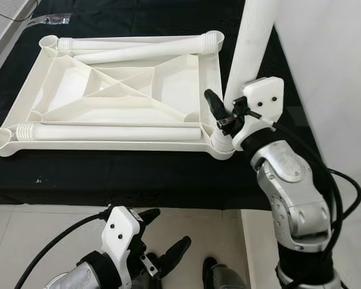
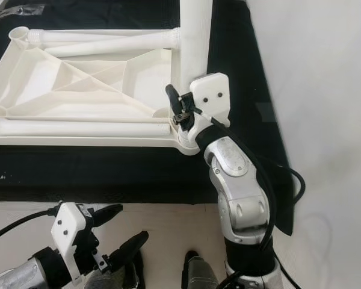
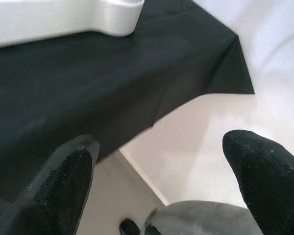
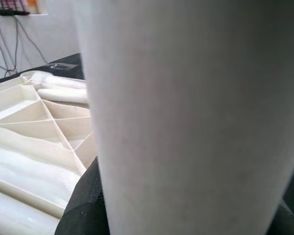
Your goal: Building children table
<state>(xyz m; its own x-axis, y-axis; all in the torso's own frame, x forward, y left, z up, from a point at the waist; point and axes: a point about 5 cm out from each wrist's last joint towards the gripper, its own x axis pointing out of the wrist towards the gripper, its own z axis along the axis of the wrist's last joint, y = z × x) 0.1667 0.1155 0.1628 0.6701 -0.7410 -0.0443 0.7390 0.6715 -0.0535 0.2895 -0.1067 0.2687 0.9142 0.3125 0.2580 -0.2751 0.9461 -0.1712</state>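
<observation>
White plastic tabletop (image 1: 117, 90) lies upside down on a black cloth (image 1: 108, 174) that covers the surface, its ribbed underside facing up. Three loose legs rest inside it: one leg (image 1: 108, 132) lies along the near edge, with its threaded end pointing to the robot's left, and two more legs (image 1: 138, 48) lie along the far edge, one straight and the other slanting beside it. A fourth leg (image 1: 249, 42) stands upright in the near right corner socket (image 1: 221, 144) of the tabletop, rising out of the top of the head views.

The right pincer (image 1: 225, 114) is clamped on this upright leg just above the socket, one black finger (image 1: 215, 105) showing on the leg's left side and the white wrist housing on its right. In the right wrist view the leg (image 4: 186, 117) stands very close, with black finger pads touching it low down on both sides, and the ribbed tabletop (image 4: 34, 142) lies beyond it.

The left pincer (image 1: 162, 235) hangs low in front of the surface, over the pale floor (image 1: 48, 229), with its fingers (image 3: 68, 181) well apart and holding nothing. In its wrist view the cloth's edge (image 3: 186, 83) and a rounded corner of the tabletop (image 3: 112, 19) lie ahead of it.
</observation>
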